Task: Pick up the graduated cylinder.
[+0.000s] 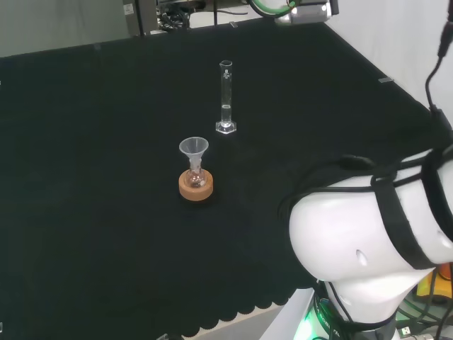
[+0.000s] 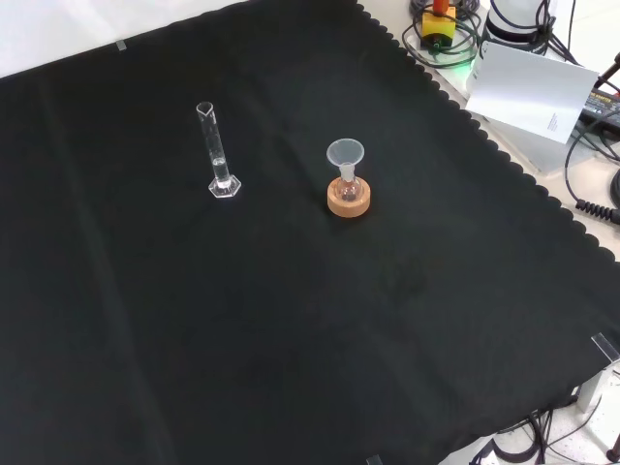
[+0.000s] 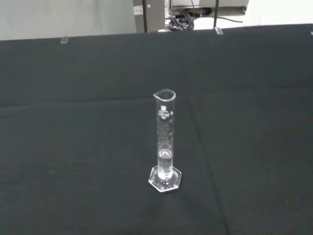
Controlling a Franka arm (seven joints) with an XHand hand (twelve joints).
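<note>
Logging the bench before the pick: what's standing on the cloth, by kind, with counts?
Graduated cylinder: 1
Funnel: 1
Small flask under the funnel: 1
Cork ring stand: 1
Total: 4

A small round-bottomed flask (image 1: pixel 196 176) stands upright in a cork ring stand (image 1: pixel 196 188) on the black cloth (image 1: pixel 85 177), with a clear funnel (image 1: pixel 193 149) seated in its neck. In the front view, a white box (image 2: pixel 531 92) and a yellow object (image 2: pixel 438 21) among cables (image 2: pixel 591 184) lie beyond the cloth's scalloped edge.
</note>
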